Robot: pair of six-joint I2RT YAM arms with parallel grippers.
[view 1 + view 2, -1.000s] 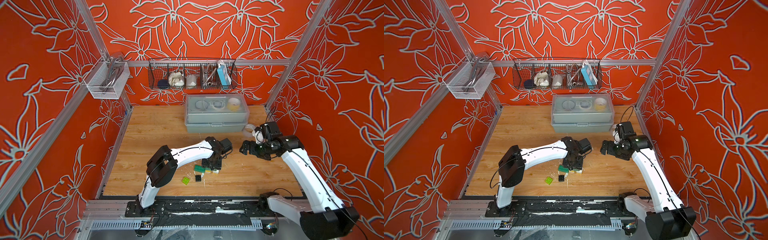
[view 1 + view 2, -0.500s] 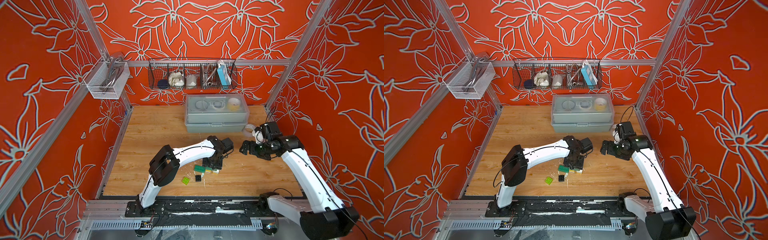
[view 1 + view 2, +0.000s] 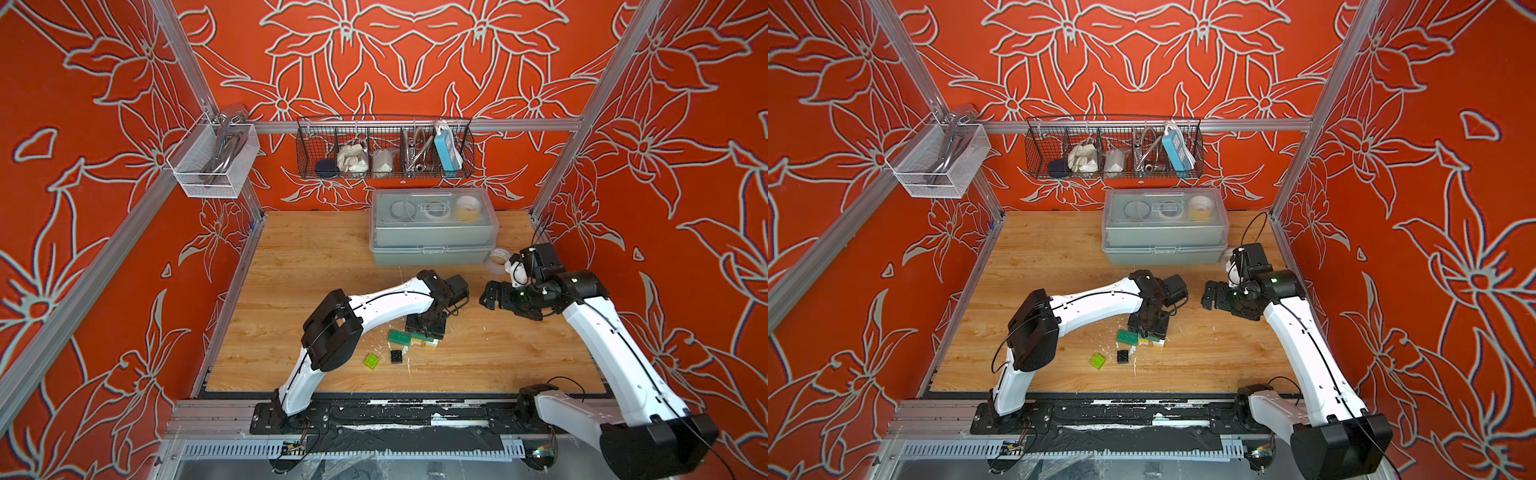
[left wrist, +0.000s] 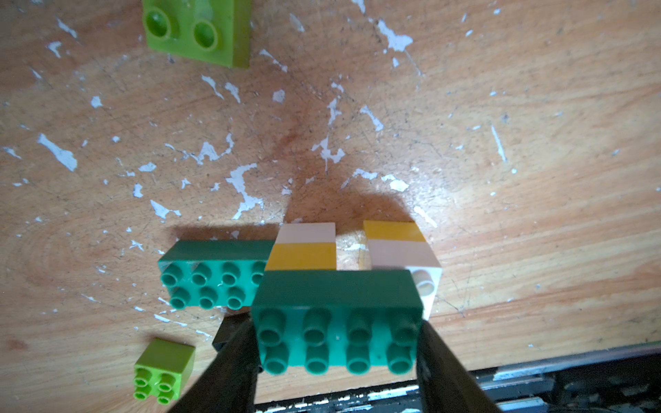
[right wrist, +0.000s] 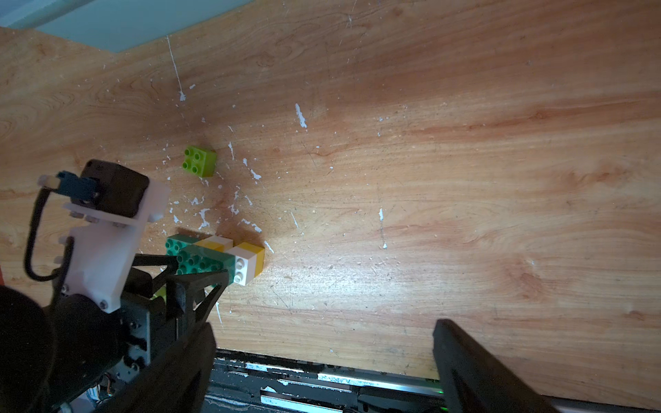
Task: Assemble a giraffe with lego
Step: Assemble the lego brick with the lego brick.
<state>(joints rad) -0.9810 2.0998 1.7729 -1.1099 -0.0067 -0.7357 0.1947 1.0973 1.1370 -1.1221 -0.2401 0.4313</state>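
Left elbow shifted; left fingers clamp a dark green brick, spare brick alongside; right fingers wide.

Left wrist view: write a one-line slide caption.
Left gripper holds a dark green brick over two white-and-yellow legs; another green brick lies beside.

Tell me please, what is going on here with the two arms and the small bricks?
The left pincer is shut on a long dark green brick set across two white-and-yellow legs; studs of one leg show at its end. A second dark green brick, two lime green bricks and a black brick lie loose. The right pincer is open and empty, off to the side.
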